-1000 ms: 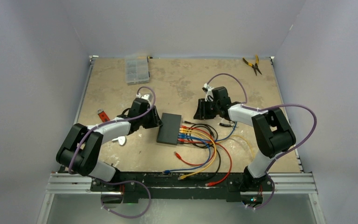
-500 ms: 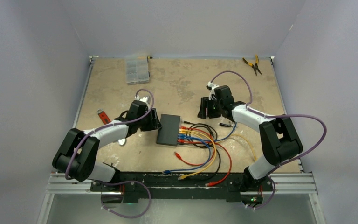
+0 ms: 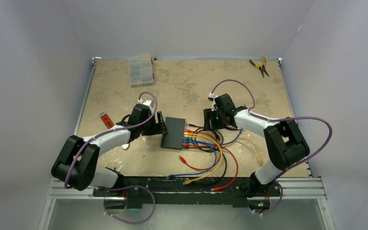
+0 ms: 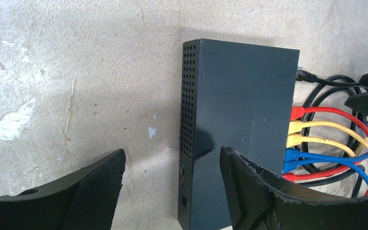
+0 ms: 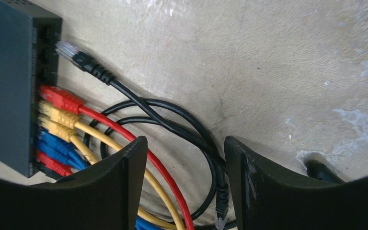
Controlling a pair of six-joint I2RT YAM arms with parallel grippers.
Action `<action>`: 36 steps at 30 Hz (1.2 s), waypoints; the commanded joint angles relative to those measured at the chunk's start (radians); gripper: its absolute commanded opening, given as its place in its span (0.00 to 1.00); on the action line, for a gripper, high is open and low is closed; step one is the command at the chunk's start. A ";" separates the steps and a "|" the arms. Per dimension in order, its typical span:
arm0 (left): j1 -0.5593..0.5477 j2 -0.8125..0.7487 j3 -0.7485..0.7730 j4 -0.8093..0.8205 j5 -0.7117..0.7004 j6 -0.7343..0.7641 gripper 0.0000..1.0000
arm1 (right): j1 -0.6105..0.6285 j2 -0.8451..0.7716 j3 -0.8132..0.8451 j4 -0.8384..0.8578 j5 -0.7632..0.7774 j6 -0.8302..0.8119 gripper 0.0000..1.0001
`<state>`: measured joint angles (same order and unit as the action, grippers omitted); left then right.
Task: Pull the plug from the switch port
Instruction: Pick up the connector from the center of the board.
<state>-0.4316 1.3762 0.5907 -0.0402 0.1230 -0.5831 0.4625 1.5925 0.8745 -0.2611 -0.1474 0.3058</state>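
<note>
**Switch and both grippers, seen from the room.** The switch [image 3: 174,132] lies flat between the two arms, its long axis crosswise to the line joining them. Its socket edge faces the right arm. A red plug [image 5: 56,98], yellow plugs [image 5: 52,116] and blue plugs [image 5: 57,146] sit there, and their cables [image 3: 208,143] run straight out from that edge. A black plug [image 5: 74,53] lies at the row's end; it is not seated. The right gripper [image 5: 186,141] is wide open and empty over the cables just beyond the plugs. The left gripper [image 4: 171,155], wider open and empty, straddles the switch's opposite, vented edge.
</note>
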 commanded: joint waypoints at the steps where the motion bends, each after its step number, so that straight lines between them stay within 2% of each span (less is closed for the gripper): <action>1: 0.007 -0.037 -0.010 0.009 -0.007 0.010 0.72 | 0.032 0.040 0.010 -0.022 0.071 -0.014 0.62; 3: 0.007 -0.045 -0.014 0.007 -0.011 0.008 0.72 | 0.048 0.063 0.017 -0.024 0.100 -0.013 0.59; 9: 0.007 -0.057 -0.019 0.002 -0.014 0.005 0.72 | 0.072 0.072 0.055 -0.045 0.117 -0.008 0.36; 17: 0.007 -0.056 -0.033 0.016 -0.006 -0.006 0.72 | 0.074 0.017 0.063 -0.057 0.130 -0.002 0.24; 20: 0.007 -0.048 -0.033 0.019 -0.002 -0.006 0.72 | 0.074 0.007 0.061 -0.052 0.128 0.000 0.16; 33: 0.007 -0.042 -0.041 0.025 0.010 -0.007 0.71 | 0.075 -0.029 0.134 -0.059 0.046 0.004 0.01; 36: 0.007 -0.035 -0.042 0.023 0.010 -0.005 0.71 | 0.074 -0.029 0.159 -0.066 0.013 0.006 0.00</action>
<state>-0.4316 1.3441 0.5575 -0.0410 0.1234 -0.5842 0.5320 1.6070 0.9615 -0.3382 -0.0738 0.2977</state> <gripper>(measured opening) 0.712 0.043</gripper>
